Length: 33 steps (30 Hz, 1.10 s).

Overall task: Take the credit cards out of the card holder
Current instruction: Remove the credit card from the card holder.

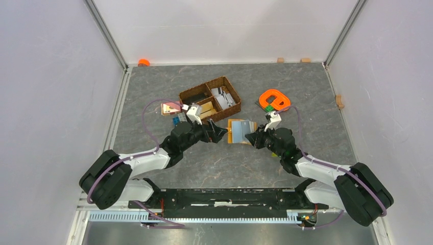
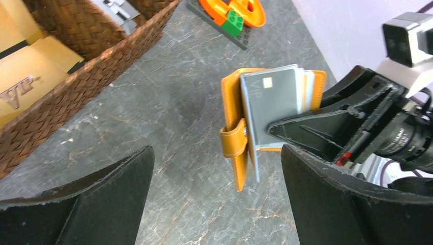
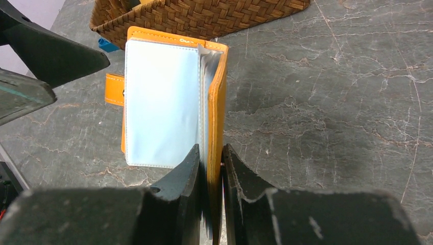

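Black fingers of the right arm are filling the bottom of the right wrist view. They are pressing together on the right-hand edge of the flat mustard-orange bifold card holder. One finger is sitting inside against the clear plastic leaves, the other outside the orange cover. A light blue inner panel is facing up, and the small closure tab is sticking out at the left edge.

Seen from above, the card holder is being held open above the grey marbled bench, between the two arms and just in front of the brown wicker basket. An orange plastic ring is resting to the right of the basket, apart from the holder.

Black fingers of the left arm are standing wide apart, holding nothing, and hovering on the tab side of the holder. From that wrist view a grey card marked VIP is showing in the holder, with paler leaves fanning out behind it.

Judging by this, the task is sitting somewhere short of halfway. The holder is unfastened, opened and held up, but at least the grey card is waiting to be drawn out, and other sleeves may be holding more. Tan pieces lettered VIP are lying in the basket; whether they belong to this holder cannot be told.
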### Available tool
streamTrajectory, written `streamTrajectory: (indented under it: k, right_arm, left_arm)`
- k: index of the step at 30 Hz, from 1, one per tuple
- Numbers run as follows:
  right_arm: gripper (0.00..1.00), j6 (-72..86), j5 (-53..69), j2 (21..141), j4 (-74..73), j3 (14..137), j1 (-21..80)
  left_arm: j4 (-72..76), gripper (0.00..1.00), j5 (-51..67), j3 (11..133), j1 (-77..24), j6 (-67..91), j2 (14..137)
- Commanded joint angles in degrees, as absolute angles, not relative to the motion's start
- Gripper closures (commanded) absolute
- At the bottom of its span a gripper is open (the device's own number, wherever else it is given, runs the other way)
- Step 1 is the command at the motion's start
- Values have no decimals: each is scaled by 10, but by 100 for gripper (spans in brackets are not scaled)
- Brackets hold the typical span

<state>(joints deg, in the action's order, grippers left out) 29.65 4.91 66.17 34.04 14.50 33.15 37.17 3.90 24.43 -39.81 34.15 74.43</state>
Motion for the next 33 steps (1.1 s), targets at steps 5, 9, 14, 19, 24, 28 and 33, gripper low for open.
streamTrajectory:
  k: [5,9,14,19,24,28,33]
  right_arm:
    - [100,292,66,658,368,152,330]
    - [100,298,94,658,389,149,330]
    - [100,308,117,658,414,141,330]
    - [100,315,141,663,439,138,330]
    - [100,322,165,672,459,139,330]
    - [100,317,168,675,459,142,330]
    - [91,302,159,702,440,157,331]
  left_arm:
    - [460,0,115,253,-404,338,771]
    - [447,0,119,264,-405,341,788]
    - [404,0,139,298,-406,350,823]
    - [411,7,167,309,-406,357,841]
    - [409,24,193,320,-406,359,851]
    - [404,53,194,321,-406,354,851]
    - [355,94,170,335,-404,341,854]
